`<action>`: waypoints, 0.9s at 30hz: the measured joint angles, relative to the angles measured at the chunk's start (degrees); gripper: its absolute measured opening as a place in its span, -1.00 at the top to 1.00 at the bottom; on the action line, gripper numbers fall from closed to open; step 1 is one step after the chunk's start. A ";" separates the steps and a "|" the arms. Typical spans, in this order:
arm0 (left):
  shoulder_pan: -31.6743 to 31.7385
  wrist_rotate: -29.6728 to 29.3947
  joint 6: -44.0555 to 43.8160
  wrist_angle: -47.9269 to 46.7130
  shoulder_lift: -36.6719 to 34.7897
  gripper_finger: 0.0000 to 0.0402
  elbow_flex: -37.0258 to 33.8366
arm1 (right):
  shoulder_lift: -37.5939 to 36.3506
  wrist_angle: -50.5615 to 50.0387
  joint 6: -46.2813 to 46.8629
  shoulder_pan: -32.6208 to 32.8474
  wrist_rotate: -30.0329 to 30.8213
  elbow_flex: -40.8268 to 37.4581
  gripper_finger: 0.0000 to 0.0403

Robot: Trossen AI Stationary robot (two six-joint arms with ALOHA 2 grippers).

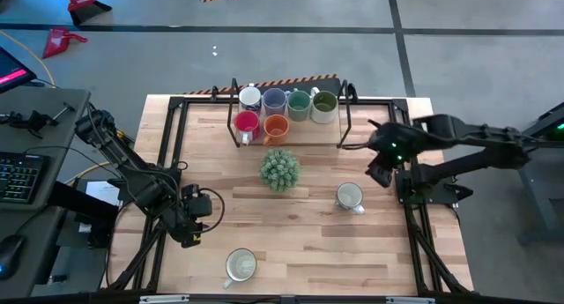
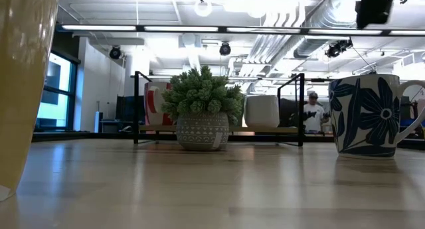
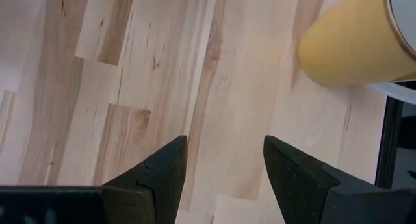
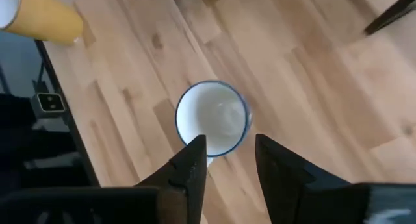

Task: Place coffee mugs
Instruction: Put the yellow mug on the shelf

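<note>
At four o'clock from the plant (image 1: 279,169), a blue-patterned mug (image 1: 349,196) stands on the table (image 1: 300,242), the right gripper (image 1: 381,172) above, fingers apart, empty. Six mugs (image 1: 285,110) fill the twelve-o'clock rack (image 1: 342,119). Left gripper (image 1: 194,231), open, sits beside the yellow mug (image 1: 241,265).

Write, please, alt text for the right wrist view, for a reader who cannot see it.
The right gripper hangs open above a white mug with a blue rim, standing upright and empty on the wooden table. Part of a yellow mug shows at the table's edge.
</note>
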 joint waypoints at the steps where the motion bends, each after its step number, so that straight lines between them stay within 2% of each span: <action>1: 0.00 0.00 0.01 -0.02 0.00 0.05 0.00 | -1.44 1.57 1.59 0.70 0.15 -2.18 0.45; 7: 0.78 -0.44 0.00 0.06 0.00 0.05 0.00 | -6.66 12.58 2.05 1.65 0.17 -14.33 0.45; 11: 1.40 0.30 -2.10 0.42 0.00 0.05 0.00 | -6.64 15.69 2.64 1.26 -7.20 -19.88 0.45; 16: 2.12 8.42 -9.06 -1.19 0.00 0.03 0.00 | -6.32 13.70 4.36 3.16 -11.23 -24.46 0.45; 20: 2.12 8.80 -15.48 1.18 0.00 0.00 -0.02 | -6.34 13.60 2.07 4.20 -8.52 -25.58 0.45; 27: 2.73 1.17 -16.36 18.95 1.63 -0.02 -0.02 | -6.36 13.70 -3.34 4.25 1.37 -25.58 0.45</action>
